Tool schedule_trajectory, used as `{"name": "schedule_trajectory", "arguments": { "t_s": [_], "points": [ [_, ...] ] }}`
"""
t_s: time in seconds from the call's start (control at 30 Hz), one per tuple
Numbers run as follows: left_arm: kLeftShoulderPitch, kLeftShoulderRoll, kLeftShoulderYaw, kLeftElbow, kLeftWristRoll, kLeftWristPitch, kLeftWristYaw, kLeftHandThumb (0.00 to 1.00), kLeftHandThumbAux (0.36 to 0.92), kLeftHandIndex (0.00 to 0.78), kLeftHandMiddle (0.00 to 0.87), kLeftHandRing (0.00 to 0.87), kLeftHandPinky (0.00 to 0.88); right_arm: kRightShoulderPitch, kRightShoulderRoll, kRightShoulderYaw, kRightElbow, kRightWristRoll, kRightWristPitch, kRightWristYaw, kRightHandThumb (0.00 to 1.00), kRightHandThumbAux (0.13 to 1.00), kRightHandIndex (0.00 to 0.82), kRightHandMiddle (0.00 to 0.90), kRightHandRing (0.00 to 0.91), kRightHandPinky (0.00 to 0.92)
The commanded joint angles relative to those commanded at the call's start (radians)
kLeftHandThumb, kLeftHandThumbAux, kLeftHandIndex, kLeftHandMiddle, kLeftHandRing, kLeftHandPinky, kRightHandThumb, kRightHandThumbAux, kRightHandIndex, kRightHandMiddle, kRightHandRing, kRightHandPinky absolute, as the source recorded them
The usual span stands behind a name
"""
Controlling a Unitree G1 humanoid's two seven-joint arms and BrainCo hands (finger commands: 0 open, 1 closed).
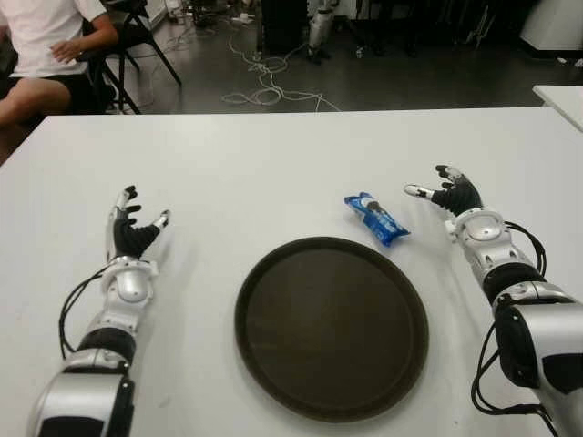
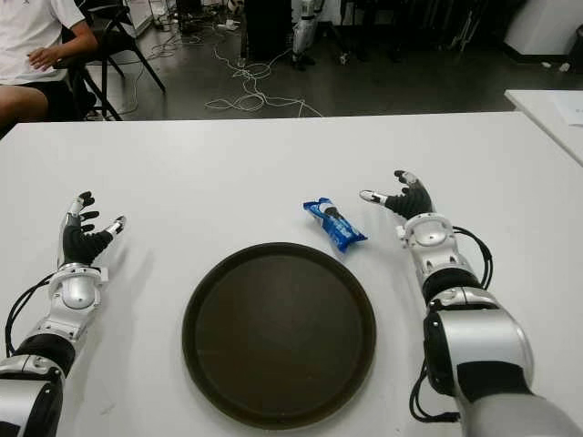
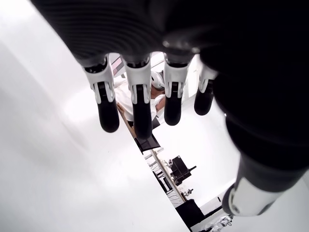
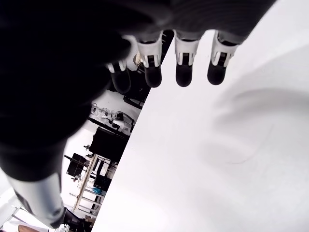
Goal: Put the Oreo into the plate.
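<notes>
Blue-wrapped, the Oreo (image 1: pixel 375 218) lies on the white bench (image 1: pixel 273 164) just beyond the far right rim of the dark plate (image 1: pixel 264 382), not yet lifted, so I judge we are at the reach-and-grasp step. My right robot hand (image 1: pixel 448 193) hovers near the packet on its right with fingers spread and holding nothing, while my left robot hand (image 1: pixel 132 228) shows well to the left of the plate, likewise released. Next I need to bring the right hand over, close around the packet, and carry it onto the plate.
</notes>
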Motion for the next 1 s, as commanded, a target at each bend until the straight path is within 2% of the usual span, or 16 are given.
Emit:
{"name": "schedule_trajectory", "arguments": {
  "t_s": [0.33, 0.5, 0.8, 1.0],
  "points": [
    [0.004, -0.001, 0.005, -0.002, -0.01, -0.01, -0.01, 0.238, 0.701, 0.091, 0.16, 0.189, 0.241, 0.001, -0.001, -0.005, 0.0, 0.007, 0.001, 0.015, 0.0, 0.703, 0.105, 0.071, 0.049, 0.029],
    [0.001, 0.001, 0.002, -0.002, -0.006, -0.002, -0.009, 0.236, 0.719, 0.085, 0.151, 0.162, 0.17, -0.001, 0.0, -0.01, 0.001, 0.011, 0.001, 0.016, 0.0, 0.706, 0.121, 0.078, 0.055, 0.031],
    [0.001, -0.001, 0.007, -0.002, -0.012, -0.002, -0.014, 0.228, 0.718, 0.077, 0.141, 0.15, 0.159, 0.0, -0.003, 0.0, 0.002, -0.001, 0.0, 0.016, 0.0, 0.712, 0.112, 0.076, 0.057, 0.036],
    [0.001, -0.001, 0.006, 0.0, -0.012, -0.004, -0.015, 0.218, 0.722, 0.079, 0.143, 0.163, 0.183, -0.001, -0.005, 0.006, 0.002, -0.005, 0.006, 0.018, 0.0, 0.716, 0.105, 0.076, 0.056, 0.037]
  ]
}}
